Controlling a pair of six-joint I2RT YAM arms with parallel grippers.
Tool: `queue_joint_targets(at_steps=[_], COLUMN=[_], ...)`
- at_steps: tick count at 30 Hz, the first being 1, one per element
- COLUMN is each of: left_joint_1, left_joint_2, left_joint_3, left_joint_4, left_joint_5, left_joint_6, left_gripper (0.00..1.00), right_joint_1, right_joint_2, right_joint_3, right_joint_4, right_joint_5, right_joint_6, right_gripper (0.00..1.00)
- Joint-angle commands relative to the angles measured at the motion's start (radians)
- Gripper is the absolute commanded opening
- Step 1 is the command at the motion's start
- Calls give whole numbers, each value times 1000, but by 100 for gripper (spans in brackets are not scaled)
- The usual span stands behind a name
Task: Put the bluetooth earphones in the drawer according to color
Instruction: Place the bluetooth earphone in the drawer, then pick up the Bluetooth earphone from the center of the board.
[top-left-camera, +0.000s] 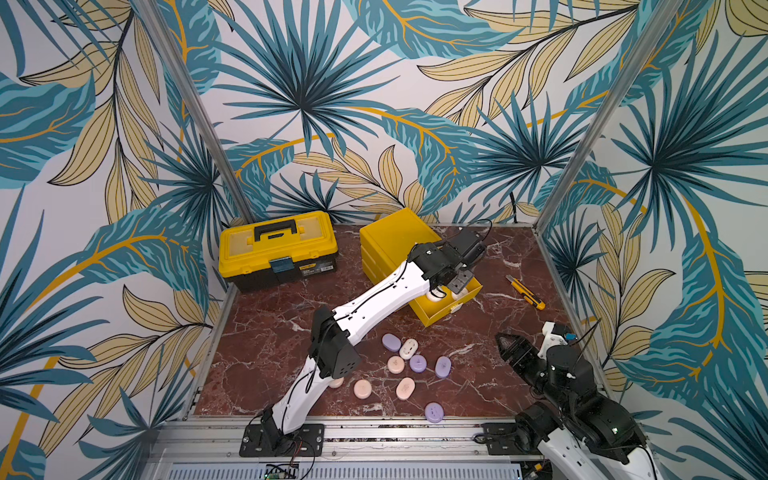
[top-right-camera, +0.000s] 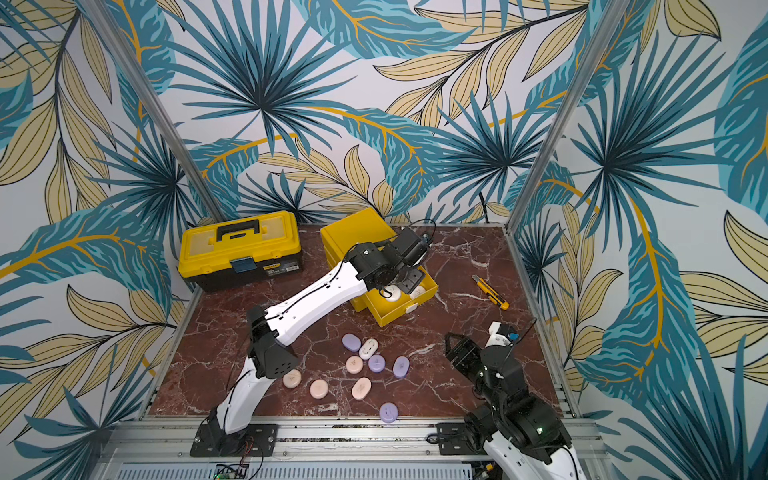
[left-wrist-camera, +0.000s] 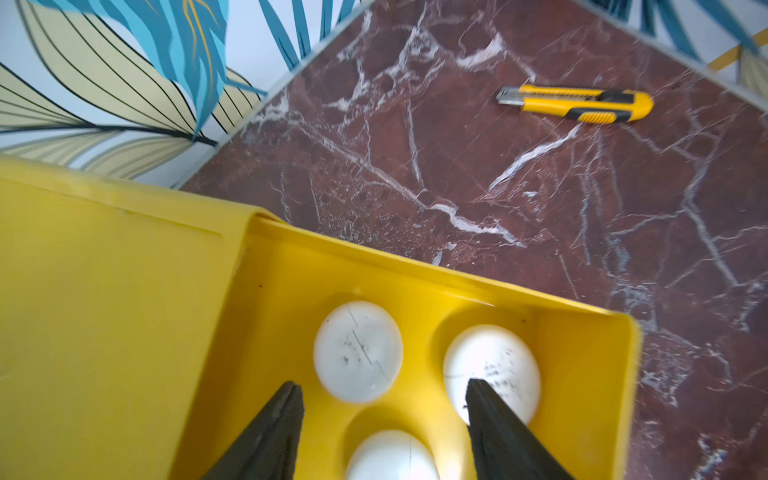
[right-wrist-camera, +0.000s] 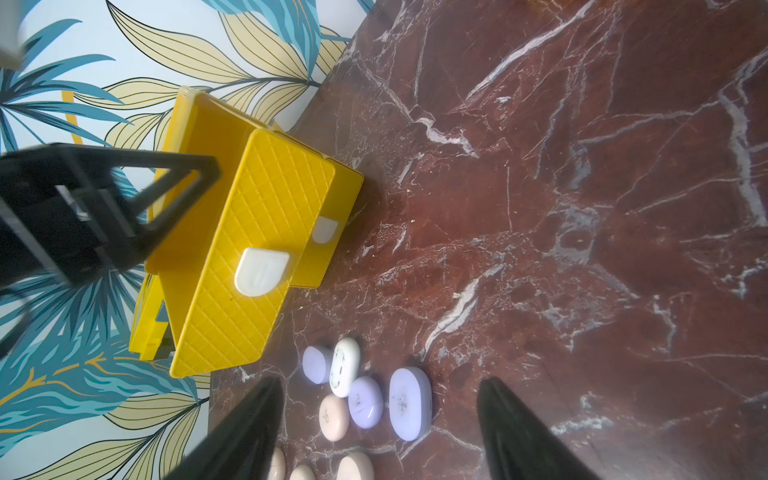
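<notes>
Table: red marble. Clock is read from a top view, 12 at the far wall. Toolbox at 10, lid down, not part of this. Chest at 12, with its top drawer pulled out toward 4.

Left gripper hangs above the top drawer, jaws spread, clamping nothing. In the wrist view one of its fingers overlaps a case edge; it doesn't touch. Right gripper sits at 4, jaws wide, empty.

Utility knife at 2, leave it.

Earphones: three white cases lie in the top drawer. Loose at 6 are one white case, four lilac cases and four pink cases, one of the pink half hidden under the left forearm.

My read: this is the white drop-off, and the task is roughly a quarter done.
- **Exit:** keep the fingertips above the drawer wall and swing to 6. A lower exit risks dragging a case or shoving the light chest.
- **Next pick:** the loose white one touches lilac neighbours. Pinch it across its narrow axis from the free sides and close slowly, since that smooth shell looks likely to slip.
</notes>
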Motion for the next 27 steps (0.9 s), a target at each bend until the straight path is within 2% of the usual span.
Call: queue_joint_targets(at_steps=[1, 3, 8, 11, 14, 19, 23, 27], left_joint_1=[-16, -18, -2, 15, 26, 21, 17, 15], left_joint_2=[-186, -295, -615, -773, -890, -985, -976, -942], left_joint_3=[6, -110, -582, -839, -1059, -1305, -1428, -1544], left_joint_4=[8, 22, 110, 126, 168, 284, 395, 601], left_joint_5=[-103, -151, -218, -204, -129, 18, 97, 164], left_joint_6=[13, -1, -85, -169, -252, -358, -428, -479], left_gripper=[67, 68, 69, 70, 68, 61, 60, 61], right_joint_1=[-3, -4, -3, -3, -3, -3, -4, -3], right_joint_2=[11, 17, 31, 39, 42, 49, 35, 32], right_joint_3=[23, 30, 34, 23, 11, 6, 5, 5], right_joint_4=[-10, -9, -6, 1, 16, 23, 22, 19], right_joint_5=[16, 18, 11, 1, -4, -7, -9, -10], right_joint_6=[-2, -5, -11, -7, -6, -7, -4, -5], right_gripper=[79, 79, 79, 79, 79, 79, 79, 79])
